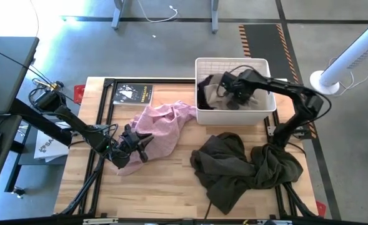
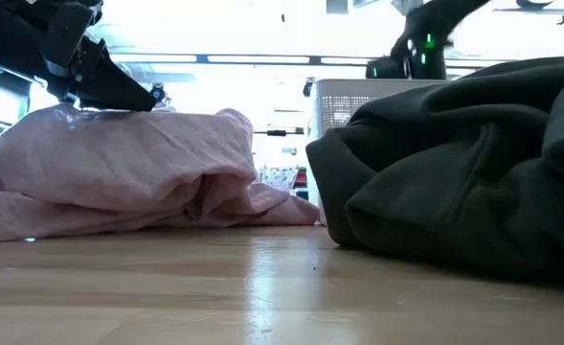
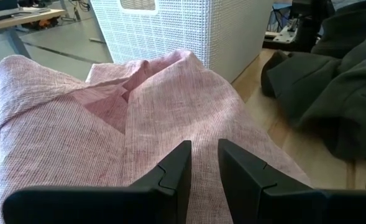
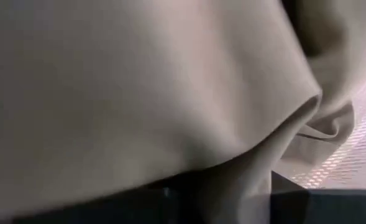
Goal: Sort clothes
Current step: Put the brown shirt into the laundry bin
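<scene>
A pale pink garment (image 1: 162,125) lies crumpled on the table left of centre; it also shows in the low view (image 2: 128,168). My left gripper (image 3: 204,163) hovers low over its near left part, fingers a narrow gap apart. A dark olive-brown garment (image 1: 243,165) lies heaped at the near right. A beige garment (image 1: 213,84) lies in the white lattice basket (image 1: 263,107) over darker cloth (image 1: 203,99). My right gripper (image 1: 230,87) is down inside the basket, shut on the beige garment (image 4: 139,93). My left gripper: I cannot tell whether its fingertips (image 3: 179,163) touch the pink cloth below them. My right gripper reaches into the basket from above and from the table's right. A fold of the beige garment (image 4: 238,174) runs down between its two dark fingers; draped cloth hides the rest of the hold.
A dark flat book (image 1: 132,94) lies at the far left of the table. The basket stands at the far right, close behind the olive heap. Bare wood (image 1: 165,187) shows along the near edge between the pink and olive garments.
</scene>
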Robot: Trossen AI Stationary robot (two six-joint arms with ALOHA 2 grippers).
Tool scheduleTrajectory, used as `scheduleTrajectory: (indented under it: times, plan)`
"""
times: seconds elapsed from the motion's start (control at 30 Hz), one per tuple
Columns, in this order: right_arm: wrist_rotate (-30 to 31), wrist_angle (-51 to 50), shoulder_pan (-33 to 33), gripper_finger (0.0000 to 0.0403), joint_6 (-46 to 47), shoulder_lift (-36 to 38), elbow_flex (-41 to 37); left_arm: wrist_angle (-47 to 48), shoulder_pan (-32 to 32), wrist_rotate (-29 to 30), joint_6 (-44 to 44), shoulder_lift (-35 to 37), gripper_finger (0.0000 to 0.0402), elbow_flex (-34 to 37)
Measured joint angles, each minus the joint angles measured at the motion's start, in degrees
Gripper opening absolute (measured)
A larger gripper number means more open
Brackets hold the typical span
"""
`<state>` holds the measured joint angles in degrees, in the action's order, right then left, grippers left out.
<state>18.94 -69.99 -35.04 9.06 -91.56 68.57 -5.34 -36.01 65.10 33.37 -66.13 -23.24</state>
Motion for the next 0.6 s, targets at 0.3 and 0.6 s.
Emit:
scheduleTrajectory:
  times: [0.3, 0.6]
  plan:
    - [1.0, -5.43, -1.97, 0.0094, 0.32, -1.58, 3.18, -0.02, 0.0, 0.02, 0.02, 0.0, 0.0076, 0.0]
    - [-1.24, -19.61, 0.59, 0.0169, 3.25, -1.47, 23.61, -0.04, -0.02, 0.0, 0.02, 0.0, 0.0076, 0.0]
